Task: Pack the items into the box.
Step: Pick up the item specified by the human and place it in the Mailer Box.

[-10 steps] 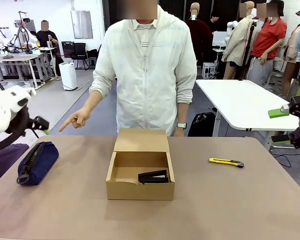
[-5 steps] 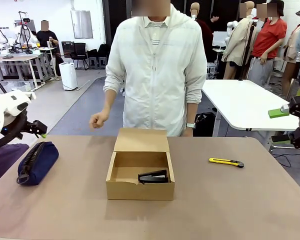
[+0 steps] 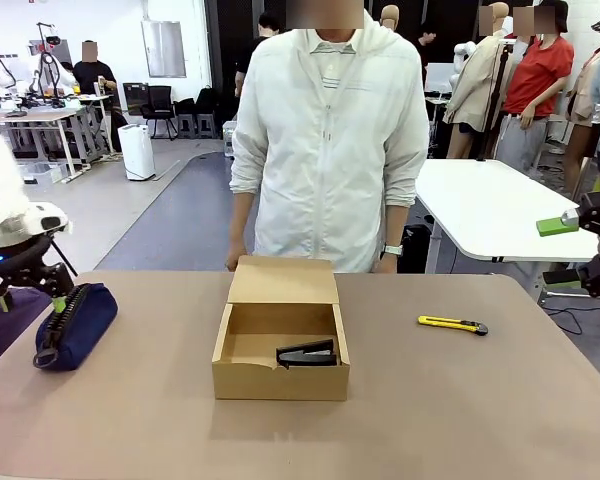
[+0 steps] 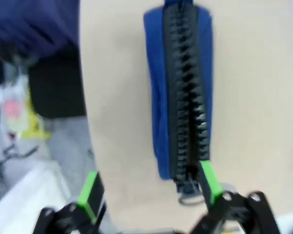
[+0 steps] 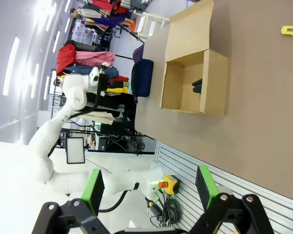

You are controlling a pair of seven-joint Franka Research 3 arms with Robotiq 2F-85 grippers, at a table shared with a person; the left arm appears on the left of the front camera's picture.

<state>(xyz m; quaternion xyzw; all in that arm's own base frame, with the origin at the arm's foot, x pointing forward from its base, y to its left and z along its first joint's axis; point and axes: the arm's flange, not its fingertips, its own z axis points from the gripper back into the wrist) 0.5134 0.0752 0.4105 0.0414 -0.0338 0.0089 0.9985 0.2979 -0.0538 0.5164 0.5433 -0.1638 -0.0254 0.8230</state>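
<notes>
Both left gripper [image 4: 150, 190] and right gripper [image 5: 149, 187] are showing fingers spread. Pouch [image 3: 75, 325], frame left beside the left one, is looking soft and light; pinching across its middle seems best.

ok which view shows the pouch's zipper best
The left wrist view: the navy-blue pouch lies close ahead of the left gripper, black zipper facing the camera, slightly blurred. The front view shows the whole pouch smaller, zipper at an angle. The right wrist view shows a distant dark shape.
</notes>
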